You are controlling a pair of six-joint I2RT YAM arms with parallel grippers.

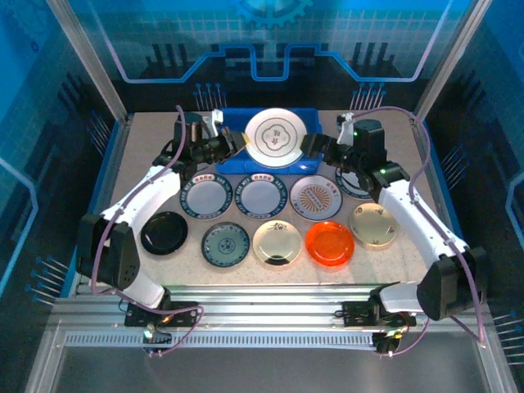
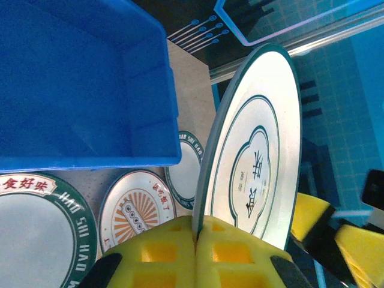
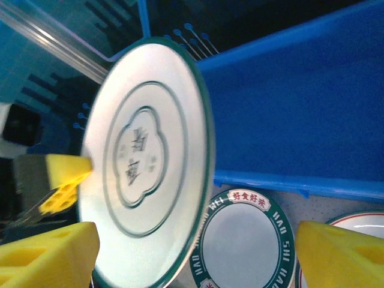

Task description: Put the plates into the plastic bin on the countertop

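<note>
Left hand (image 2: pixel 195 231) tight on white plate (image 2: pixel 258 162), right hand (image 1: pixel 315 147) apart; green-rimmed plate (image 2: pixel 36 240): "食好味".

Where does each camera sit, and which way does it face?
Top external: above, behind both arms, which show; looks down on countertop and blue bin.
Left wrist: on left arm, looks along left gripper, shut on the white plate.
Right wrist: on right arm, looks past open right gripper at that plate.
Shared: white plate, blue bin.
</note>
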